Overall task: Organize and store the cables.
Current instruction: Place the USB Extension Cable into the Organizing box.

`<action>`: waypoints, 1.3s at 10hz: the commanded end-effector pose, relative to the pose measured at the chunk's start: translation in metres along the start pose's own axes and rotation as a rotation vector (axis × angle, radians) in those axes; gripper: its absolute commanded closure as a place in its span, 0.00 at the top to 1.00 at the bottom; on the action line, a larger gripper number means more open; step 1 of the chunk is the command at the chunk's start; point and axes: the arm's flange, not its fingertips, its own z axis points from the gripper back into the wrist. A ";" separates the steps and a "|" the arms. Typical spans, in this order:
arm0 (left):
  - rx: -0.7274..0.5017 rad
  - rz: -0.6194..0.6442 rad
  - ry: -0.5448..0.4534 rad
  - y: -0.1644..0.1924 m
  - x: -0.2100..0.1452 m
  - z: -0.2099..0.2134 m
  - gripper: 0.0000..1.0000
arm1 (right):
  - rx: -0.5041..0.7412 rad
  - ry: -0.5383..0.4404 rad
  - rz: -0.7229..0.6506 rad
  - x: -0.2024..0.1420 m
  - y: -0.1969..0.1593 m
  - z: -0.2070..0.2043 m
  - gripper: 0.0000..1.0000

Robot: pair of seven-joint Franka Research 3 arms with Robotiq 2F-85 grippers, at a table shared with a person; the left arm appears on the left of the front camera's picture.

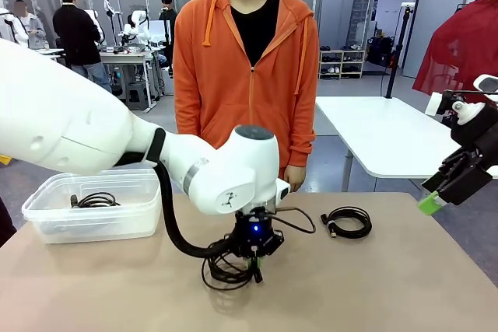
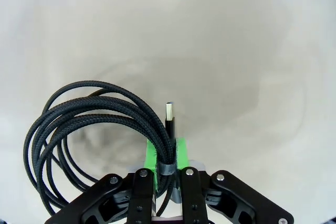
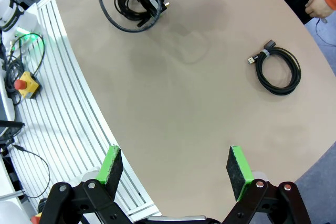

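My left gripper (image 1: 254, 260) is shut on a coiled black braided cable (image 1: 224, 270) low over the middle of the table. In the left wrist view the green pads (image 2: 178, 153) pinch the cable's (image 2: 79, 124) taped bundle, and its USB plug (image 2: 169, 111) sticks out beyond them. A second coiled cable (image 1: 348, 221) lies on the table to the right, seen also in the right wrist view as a cable (image 3: 278, 69) far from my fingers. A third cable (image 1: 95, 200) lies in the clear box (image 1: 47, 219). My right gripper (image 1: 436, 196) hangs open above the table's right edge, its jaws (image 3: 173, 165) empty.
A person in an orange hoodie (image 1: 245, 75) stands at the far edge, one hand (image 1: 294, 178) hanging near the table. The clear box sits at the table's left. A white table (image 1: 389, 134) stands behind on the right. A red stop button (image 3: 25, 85) lies below the table's edge.
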 end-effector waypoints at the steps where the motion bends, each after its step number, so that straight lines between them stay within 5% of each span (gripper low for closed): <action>1: -0.033 -0.158 -0.008 0.026 0.004 0.052 0.00 | 0.006 -0.006 -0.009 0.001 0.001 -0.001 1.00; 7: -0.054 -0.509 -0.113 0.061 0.022 0.170 0.00 | 0.006 -0.006 -0.009 0.001 0.001 -0.001 1.00; 13: -0.117 -0.632 -0.161 0.103 0.036 0.174 0.00 | 0.006 -0.006 -0.009 0.001 0.001 -0.001 1.00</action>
